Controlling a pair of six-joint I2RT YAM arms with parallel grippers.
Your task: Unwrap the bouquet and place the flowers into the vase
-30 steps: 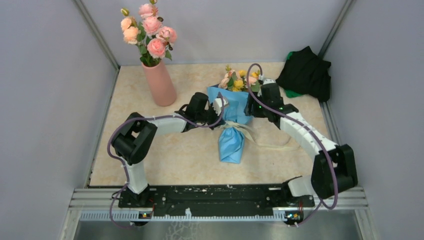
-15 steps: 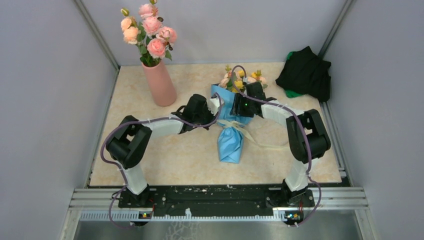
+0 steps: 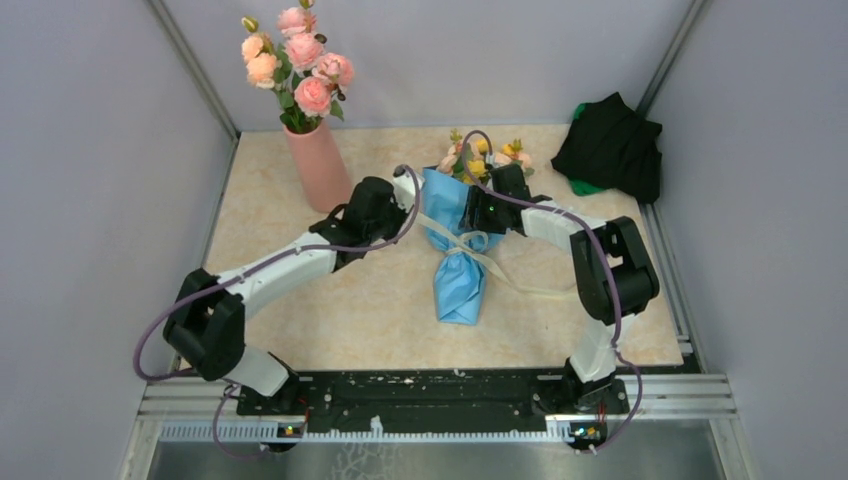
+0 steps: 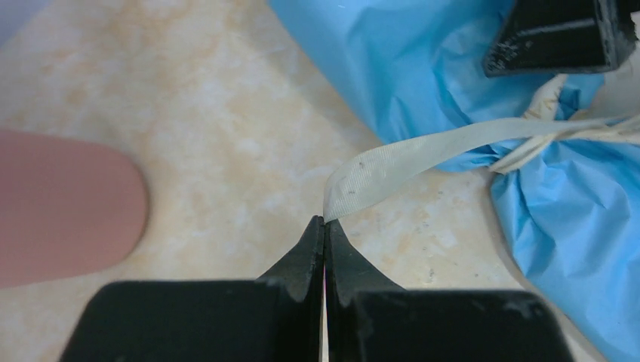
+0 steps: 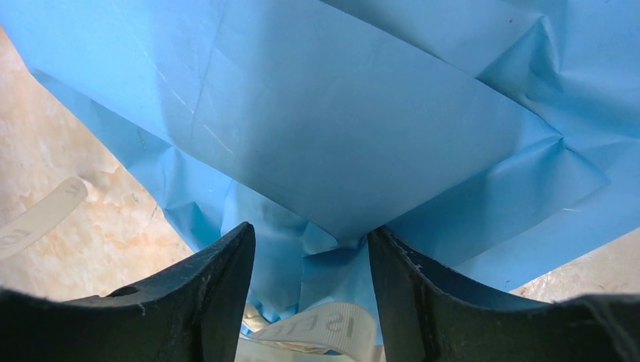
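Counted one cone-shaped bouquet (image 3: 462, 270) in blue paper, lying near the middle of the beige marbled worktop (image 3: 380, 310), blooms toward the far wall, tip toward the arms. Found one cream ribbon (image 4: 423, 154), its end nipped in the fully closed left pincer (image 4: 324, 226) and drawn taut from the knot. Saw the right pincer (image 5: 309, 249) parted, astride a crease of the blue paper, nothing plainly pinched. Noted one matte salmon-pink vase (image 3: 320, 170) upright at far left, holding about six pink roses (image 3: 300, 60), well apart from the bouquet. Spotted one black cloth heap (image 3: 612, 145) in the far-right corner. Saw bare surface along the near edge and front-left.
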